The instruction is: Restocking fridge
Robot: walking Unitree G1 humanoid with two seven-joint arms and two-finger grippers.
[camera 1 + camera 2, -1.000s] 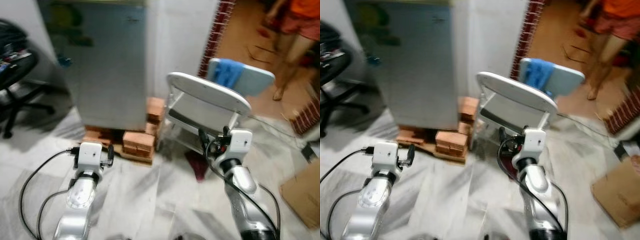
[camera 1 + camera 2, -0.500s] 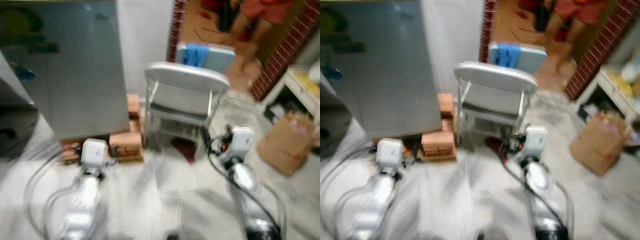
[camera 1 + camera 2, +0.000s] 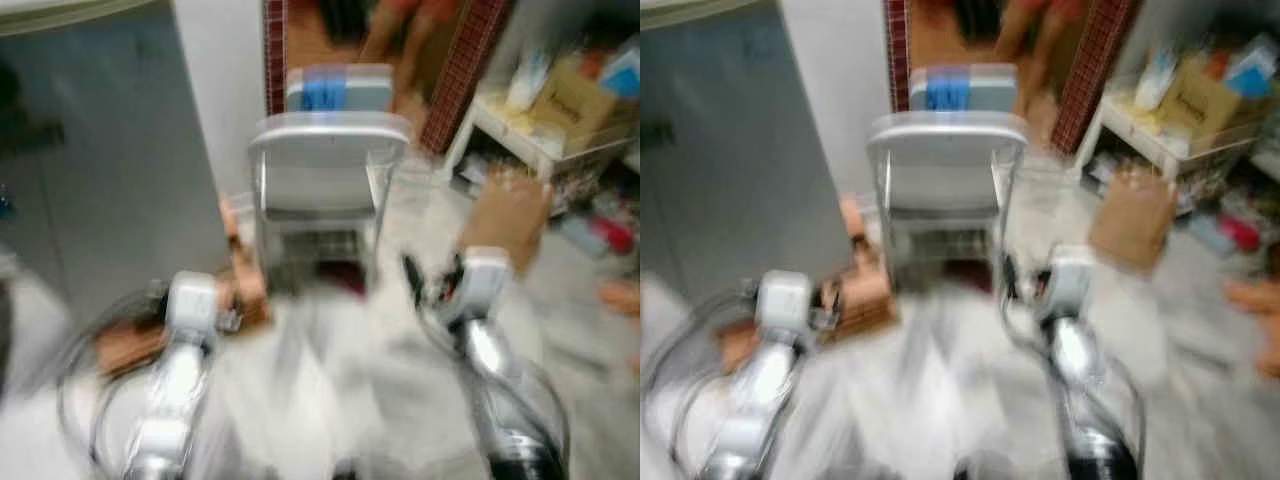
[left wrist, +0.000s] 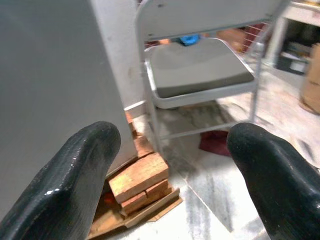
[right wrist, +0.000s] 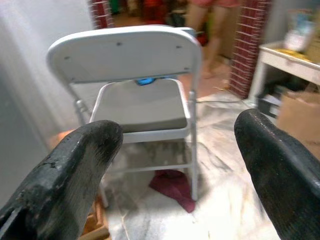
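Observation:
The grey fridge point(image 3: 100, 180) stands shut at the left, raised on bricks point(image 4: 140, 180). A grey folding chair point(image 3: 325, 170) stands right beside it, straight ahead of me. My left gripper point(image 4: 175, 142) is held low in front of the fridge's lower corner, open, with nothing between its fingers. My right gripper point(image 5: 180, 142) points at the chair's seat from a short way off, open and holding nothing too. The eye views are blurred by motion.
A second chair with a blue cloth point(image 3: 330, 90) stands behind the first, in a brick-edged doorway where a person's legs point(image 3: 390, 30) show. A dark red rag point(image 5: 172, 182) lies under the chair. At the right are a brown paper bag point(image 3: 1130, 215) and a white shelf point(image 3: 530, 130) of goods.
The whole picture has swung: the fridge slid to the left, the chair came to the middle, and the shelf and bag came into view. Both grippers have shifted and turned a little.

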